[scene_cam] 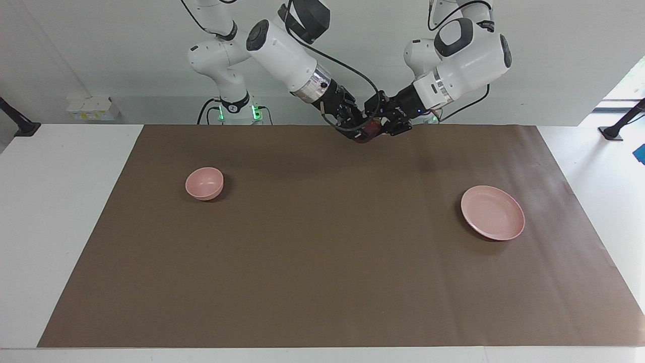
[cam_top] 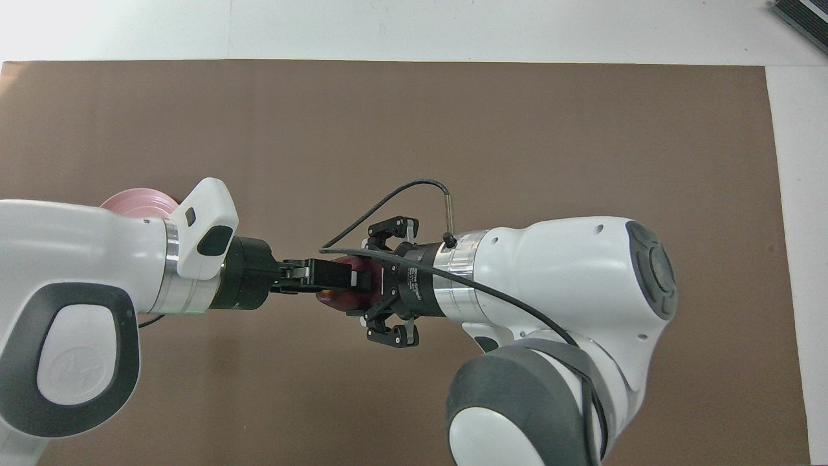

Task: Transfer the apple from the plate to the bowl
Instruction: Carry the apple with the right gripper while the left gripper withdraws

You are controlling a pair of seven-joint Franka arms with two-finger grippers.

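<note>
Dark red apple point(scene_cam: 369, 132) held aloft between the two hands over the brown mat's edge nearest the robots, empty shallow pink plate point(scene_cam: 492, 212) flat toward the left arm's end, small deep pink bowl point(scene_cam: 204, 183) upright, empty, toward the right arm's end
</note>
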